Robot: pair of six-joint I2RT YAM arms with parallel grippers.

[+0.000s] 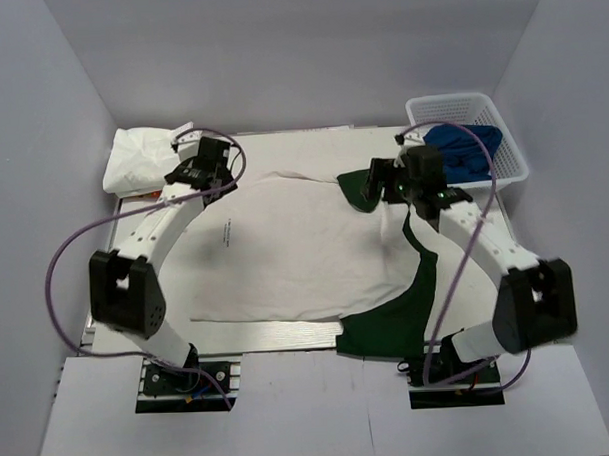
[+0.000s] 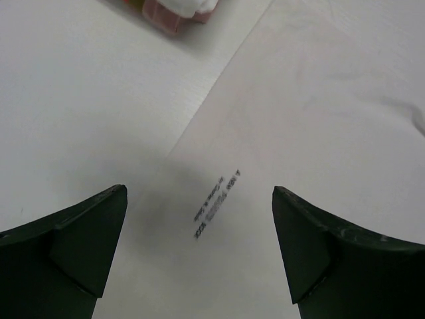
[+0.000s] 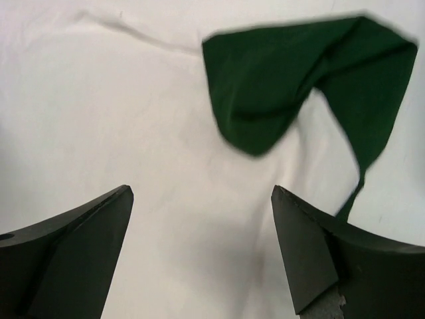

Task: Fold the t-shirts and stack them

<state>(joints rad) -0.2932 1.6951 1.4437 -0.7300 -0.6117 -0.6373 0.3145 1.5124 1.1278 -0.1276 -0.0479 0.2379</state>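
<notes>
A white t-shirt with dark green parts lies spread flat on the table. A small black print sits near its left edge and shows in the left wrist view. A dark green sleeve lies folded at the shirt's far right. A white bundle lies at the far left corner. My left gripper is open and empty above the shirt's far left edge. My right gripper is open and empty above the white cloth near the green sleeve.
A white basket with blue cloth stands at the far right. White walls enclose the table on three sides. A pink-and-white thing shows at the top of the left wrist view.
</notes>
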